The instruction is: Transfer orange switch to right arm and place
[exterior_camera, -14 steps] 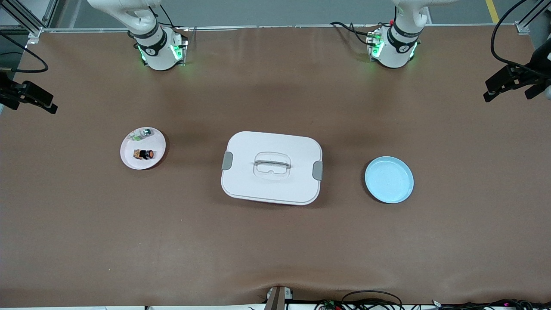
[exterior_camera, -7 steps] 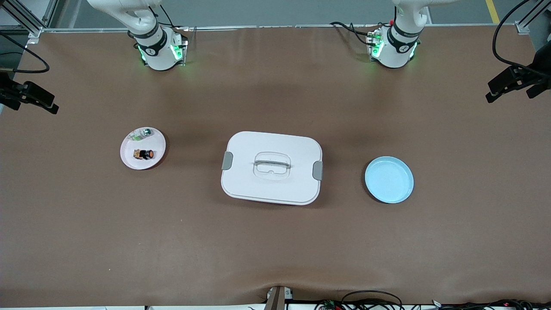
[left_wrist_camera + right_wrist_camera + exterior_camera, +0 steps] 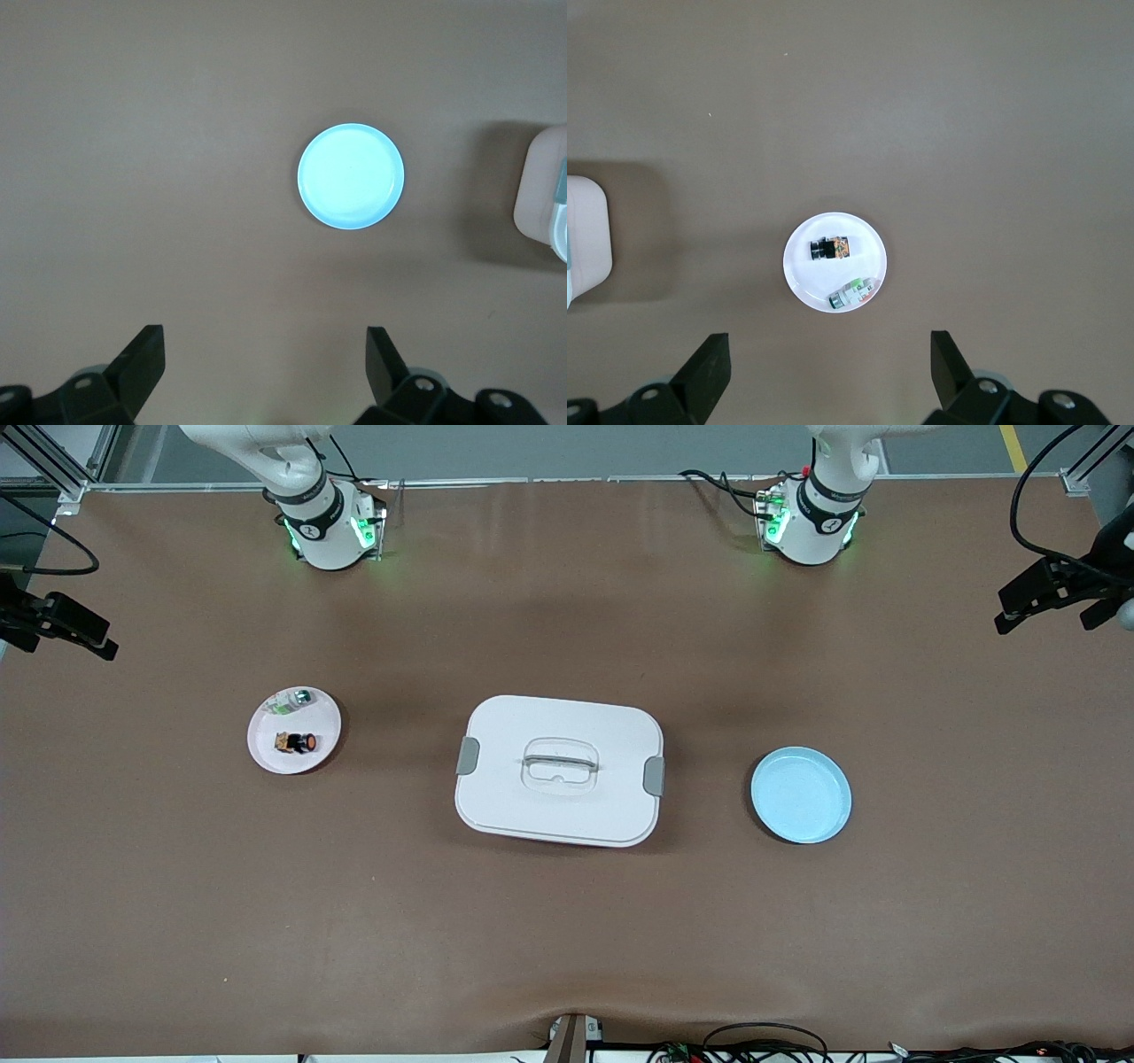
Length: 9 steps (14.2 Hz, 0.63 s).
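No text, label, brand or number can be read on anything here.

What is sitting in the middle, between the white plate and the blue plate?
A big white lidded box sits between the white plate and the blue plate, seen in the front view.

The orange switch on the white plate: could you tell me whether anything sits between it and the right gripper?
Nothing visible does. The tiny black orange-faced switch lies uncovered on the round white plate, with the right gripper open over bare table.

No visible change on the table [image 3: 567, 921].
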Motion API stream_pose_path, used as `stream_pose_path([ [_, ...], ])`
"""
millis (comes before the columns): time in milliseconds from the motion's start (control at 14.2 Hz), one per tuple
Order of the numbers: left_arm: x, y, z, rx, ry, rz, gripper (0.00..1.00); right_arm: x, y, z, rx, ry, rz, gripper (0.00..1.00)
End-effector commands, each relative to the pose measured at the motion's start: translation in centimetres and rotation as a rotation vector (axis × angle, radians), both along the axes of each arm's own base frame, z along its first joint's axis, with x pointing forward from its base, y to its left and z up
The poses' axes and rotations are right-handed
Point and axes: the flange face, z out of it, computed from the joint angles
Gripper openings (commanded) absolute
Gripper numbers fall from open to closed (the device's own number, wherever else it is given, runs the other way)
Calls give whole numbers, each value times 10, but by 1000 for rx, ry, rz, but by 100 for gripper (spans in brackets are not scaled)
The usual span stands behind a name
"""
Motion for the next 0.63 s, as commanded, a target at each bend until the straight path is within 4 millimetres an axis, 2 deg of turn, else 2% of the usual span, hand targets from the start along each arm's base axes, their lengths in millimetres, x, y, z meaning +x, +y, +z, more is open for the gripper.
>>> stream_pose_path([
  [0,1,-15,4,3,8,-40,100,5,2,4,9,4,-2,100],
  [211,0,-23,4,7,6,-57,100,5,1,4,7,5,-2,100],
  [564,1,-21,4,2,6,-49,100,5,1,5,9,4,-2,100],
])
